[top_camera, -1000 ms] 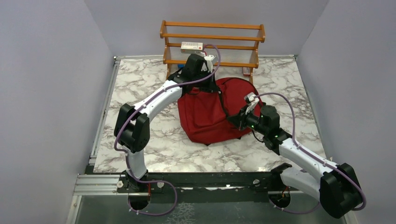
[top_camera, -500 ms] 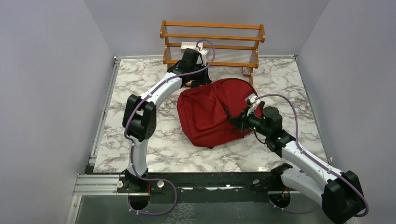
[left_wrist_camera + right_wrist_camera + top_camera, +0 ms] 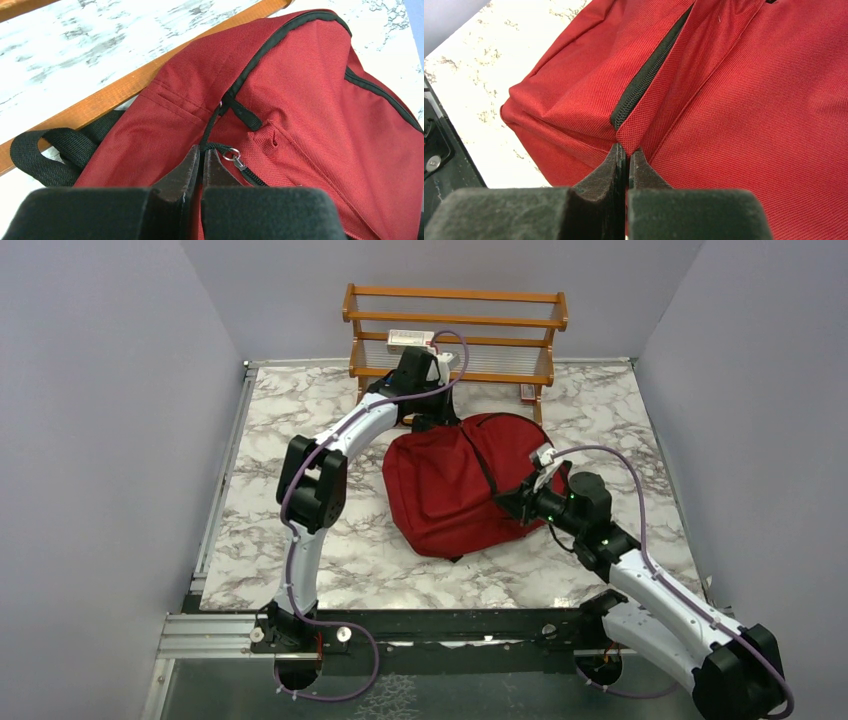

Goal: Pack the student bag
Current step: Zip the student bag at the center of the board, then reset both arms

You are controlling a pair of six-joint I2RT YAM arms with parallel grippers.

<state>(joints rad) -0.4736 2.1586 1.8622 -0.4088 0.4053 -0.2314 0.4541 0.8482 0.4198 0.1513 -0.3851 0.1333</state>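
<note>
A 2-shelf orange wooden rack [image 3: 455,335] stands at the far edge of the marble-patterned table [image 3: 300,420], with a flat white and red box [image 3: 411,338] on its lower shelf. The student bag [image 3: 450,490] lies flat in the middle of the table, its top end right up against the rack's lower rail. The left arm reaches over that end, and its wrist covers the bag's top corner in the overhead view. A black webbing strap [image 3: 45,150] loops out from under the bag onto the table beside the rail.

The left gripper [image 3: 201,149] has its 2 fingers pressed together, pinching a thin black zipper cord [image 3: 212,120] that leads to a small metal ring [image 3: 231,155]. The right gripper [image 3: 627,150], at the bag's right side, is also closed tight. It nips a fold of the red fabric at the end of a black zipper [image 3: 644,80].

The bag is dark red woven cloth, soft and creased, rounded at the top, with black piping along its seams. The fingers on both grippers are matte black wedges.
</note>
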